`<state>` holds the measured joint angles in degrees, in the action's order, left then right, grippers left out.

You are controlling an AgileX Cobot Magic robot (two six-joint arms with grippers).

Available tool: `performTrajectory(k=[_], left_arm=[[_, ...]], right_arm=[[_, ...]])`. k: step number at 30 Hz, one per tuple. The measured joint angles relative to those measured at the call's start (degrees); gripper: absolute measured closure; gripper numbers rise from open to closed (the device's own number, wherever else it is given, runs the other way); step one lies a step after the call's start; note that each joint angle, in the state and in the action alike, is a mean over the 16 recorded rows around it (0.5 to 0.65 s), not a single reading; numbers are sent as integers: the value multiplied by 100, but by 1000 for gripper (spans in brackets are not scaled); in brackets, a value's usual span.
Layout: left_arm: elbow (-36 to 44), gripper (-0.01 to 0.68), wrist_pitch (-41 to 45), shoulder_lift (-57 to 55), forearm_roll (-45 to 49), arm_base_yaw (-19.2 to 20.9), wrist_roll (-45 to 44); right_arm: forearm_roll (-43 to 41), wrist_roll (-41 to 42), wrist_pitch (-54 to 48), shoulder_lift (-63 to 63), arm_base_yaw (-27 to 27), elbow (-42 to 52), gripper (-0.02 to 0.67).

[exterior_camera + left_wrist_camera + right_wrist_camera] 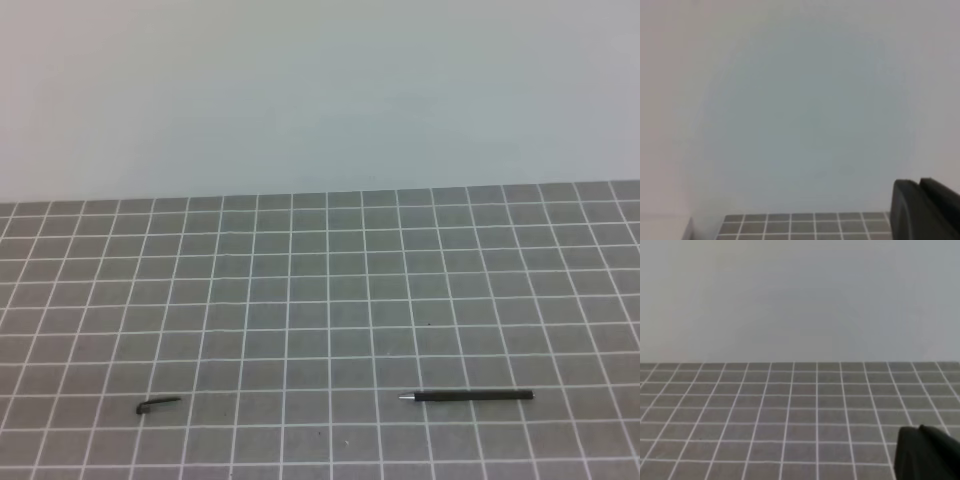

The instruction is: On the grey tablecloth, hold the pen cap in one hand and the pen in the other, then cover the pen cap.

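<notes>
The grey tablecloth (320, 280) fills the lower half of the exterior high view. The pen cap (158, 405), short and black, lies near the front left. The pen (470, 396) lies flat near the front right, its silvery tip pointing left. Neither arm appears in that view. In the left wrist view, my left gripper (920, 192) is a dark shape at the bottom right, fingers together, holding nothing. My right gripper (920, 435) sits the same way at the bottom right of the right wrist view, shut and empty. Neither wrist view shows the pen or the cap.
A plain pale wall (320, 90) rises behind the cloth's far edge. The cloth's far left corner (725, 220) shows in the left wrist view, with a bare pale surface beside it.
</notes>
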<state>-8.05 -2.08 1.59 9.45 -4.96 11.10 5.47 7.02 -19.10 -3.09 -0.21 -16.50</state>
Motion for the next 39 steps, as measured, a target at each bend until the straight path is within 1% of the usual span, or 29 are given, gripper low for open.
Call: performTrajectory(k=[3,6,10,14,19,28,33,39], left_arm=[[-181,672,323,-1,185,0,5],[-297,672,424,-4,369,0,-27],[-355,672,335,-10,559,0,-50],[-358,672,267,-17,544,0,-48],[-358,672,362,-68,454,0,-46],[-364,672,475,-424,334,0,-47],[-369,673,494,-672,329,0,-50],[-374,673,516,-842,284,0,-48]], right_arm=[[47,130,-605,-343,0,-441,646],[109,463,-1131,-850,0,-931,646],[185,1074,-1701,-1737,4,-1545,646],[249,1792,-2182,-2817,93,-2118,647],[303,2555,-2738,-4346,405,-2860,648],[332,2967,-3596,-6952,1266,-4221,649],[365,3189,-3812,-7946,1579,-4802,649],[411,3621,-3843,-8667,1710,-5162,649]])
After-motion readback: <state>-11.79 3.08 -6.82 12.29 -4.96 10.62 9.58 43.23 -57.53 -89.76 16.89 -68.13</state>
